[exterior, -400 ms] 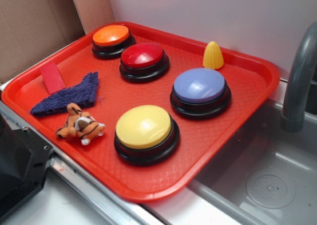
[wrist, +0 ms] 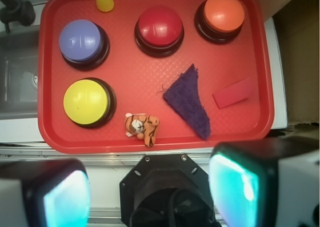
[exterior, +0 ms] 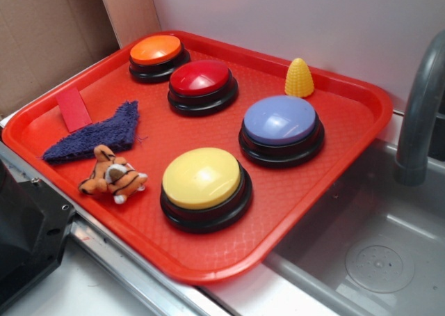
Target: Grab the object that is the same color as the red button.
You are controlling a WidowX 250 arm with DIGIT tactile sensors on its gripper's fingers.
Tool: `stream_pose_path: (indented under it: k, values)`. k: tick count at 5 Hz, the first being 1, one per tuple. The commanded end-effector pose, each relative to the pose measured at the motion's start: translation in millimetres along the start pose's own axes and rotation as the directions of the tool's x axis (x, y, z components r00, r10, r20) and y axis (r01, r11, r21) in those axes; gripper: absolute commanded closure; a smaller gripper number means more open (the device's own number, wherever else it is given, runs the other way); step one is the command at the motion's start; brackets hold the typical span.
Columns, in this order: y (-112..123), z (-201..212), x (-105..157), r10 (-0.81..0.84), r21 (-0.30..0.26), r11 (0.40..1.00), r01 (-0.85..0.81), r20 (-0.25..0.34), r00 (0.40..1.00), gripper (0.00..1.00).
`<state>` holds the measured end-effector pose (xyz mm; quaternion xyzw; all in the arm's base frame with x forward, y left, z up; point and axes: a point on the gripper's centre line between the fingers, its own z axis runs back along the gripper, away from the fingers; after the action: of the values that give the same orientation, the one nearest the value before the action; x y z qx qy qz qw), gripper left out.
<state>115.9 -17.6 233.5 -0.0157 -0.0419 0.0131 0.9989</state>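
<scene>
The object, a small flat red block (exterior: 74,109) (wrist: 233,92), lies near the tray's left edge in the exterior view, beside the purple cloth. The red button (exterior: 201,85) (wrist: 160,28) stands toward the back of the red tray (exterior: 208,260) (wrist: 55,137). My gripper (wrist: 150,192) shows only in the wrist view. It hangs high over the black robot base (wrist: 167,192), short of the tray's near rim. Its teal-padded fingers (wrist: 235,187) stand wide apart with nothing between them. It touches nothing.
On the tray are an orange button (exterior: 156,55), a lavender button (exterior: 281,128), a yellow button (exterior: 204,186), a yellow cone (exterior: 299,78), a purple cloth (exterior: 101,133) and a toy tiger (exterior: 111,177). A sink (exterior: 375,246) and faucet (exterior: 421,107) lie to the right.
</scene>
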Motion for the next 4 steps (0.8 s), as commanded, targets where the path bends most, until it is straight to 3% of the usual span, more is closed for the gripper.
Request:
stream_pose_path:
  k: [1,2,4]
  values:
    - [66,-49,35,0.276,-0.007,0.961,-0.276,-0.009,0.961,0.0]
    - [87,-65,41,0.38,0.01,0.925,-0.38,0.011,0.925,0.0]
    - [118,-112,39,0.709,0.028,0.693,-0.721,0.154,0.688,0.0]
